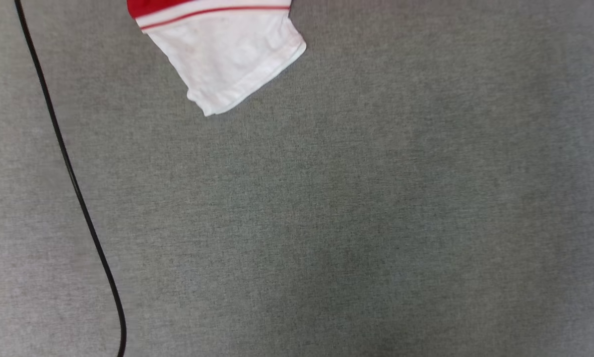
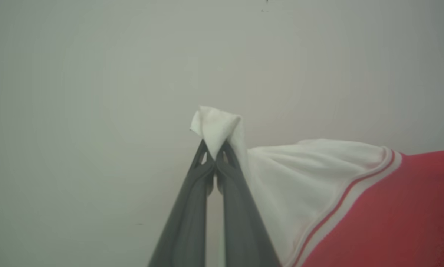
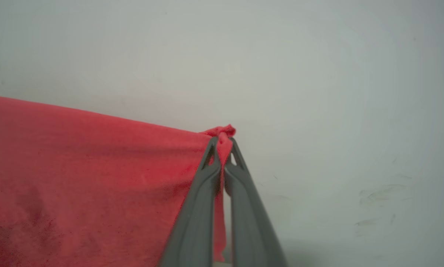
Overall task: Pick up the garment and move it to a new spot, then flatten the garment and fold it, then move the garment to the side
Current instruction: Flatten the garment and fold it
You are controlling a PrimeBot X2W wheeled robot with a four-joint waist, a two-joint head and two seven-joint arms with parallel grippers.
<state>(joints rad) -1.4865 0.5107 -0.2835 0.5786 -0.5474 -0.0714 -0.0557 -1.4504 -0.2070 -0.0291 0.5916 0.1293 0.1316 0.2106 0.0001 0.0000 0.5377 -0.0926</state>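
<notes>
Left jaws clenched on white sleeve tip point(image 2: 215, 124) of garment point(image 2: 374, 207). Pinched cloth poked up past dark fingers point(image 2: 192, 207). Rest of sleeve, striped trim and red body draped off beside them.

Right jaws clenched on bunched red corner point(image 3: 223, 131), with red cloth spreading away from grip.

Pale wall point(image 3: 318, 74) behind.

Head view: black cable point(image 1: 73, 183) crossed left part of grey surface point(image 1: 356, 208). White sleeve end point(image 1: 227, 54) with red stripe showed over far part. Could not tell whether it touched surface.
</notes>
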